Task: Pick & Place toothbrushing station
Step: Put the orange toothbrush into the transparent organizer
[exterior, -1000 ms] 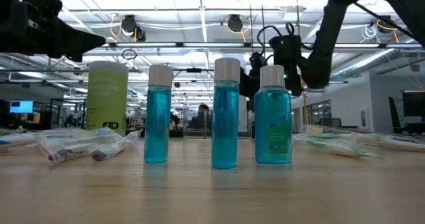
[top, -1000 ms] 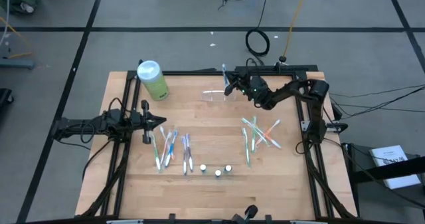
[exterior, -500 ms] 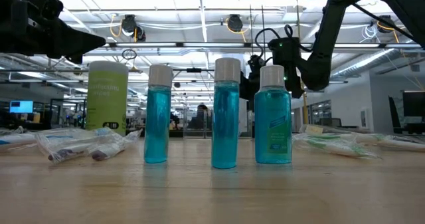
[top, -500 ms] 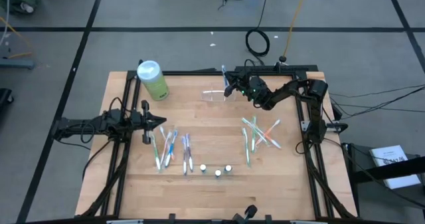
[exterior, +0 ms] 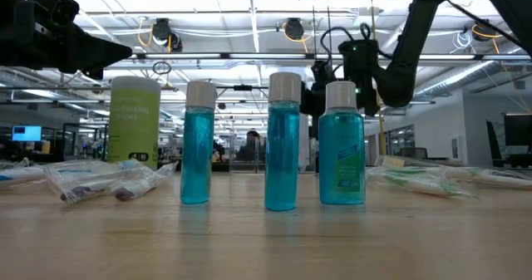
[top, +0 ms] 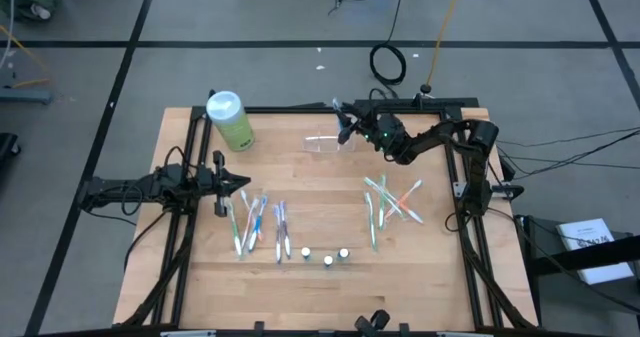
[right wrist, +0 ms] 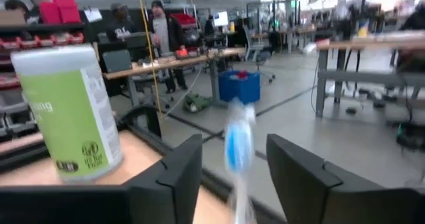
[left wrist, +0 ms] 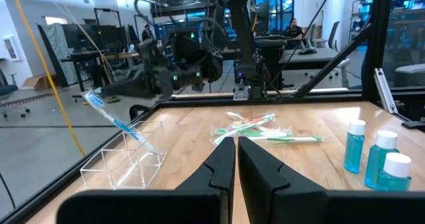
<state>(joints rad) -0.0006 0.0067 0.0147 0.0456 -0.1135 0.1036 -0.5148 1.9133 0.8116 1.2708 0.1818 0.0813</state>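
Right pincer (top: 345, 123) spread wider, toothbrushing station (top: 329, 143) just beside

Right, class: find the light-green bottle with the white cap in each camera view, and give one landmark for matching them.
High view: green bottle at the table's far left corner.
Low view: at the left, behind the blue bottles.
Left wrist view: not in it.
Right wrist view: close ahead.
Landmark: the three blue bottles, in all but the right wrist view.

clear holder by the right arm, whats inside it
One blue-and-white toothbrush stands tilted in the end compartment of the clear holder, just past the right gripper, whose fingers are open. The other compartments look empty; the brush's lower end is hard to make out.
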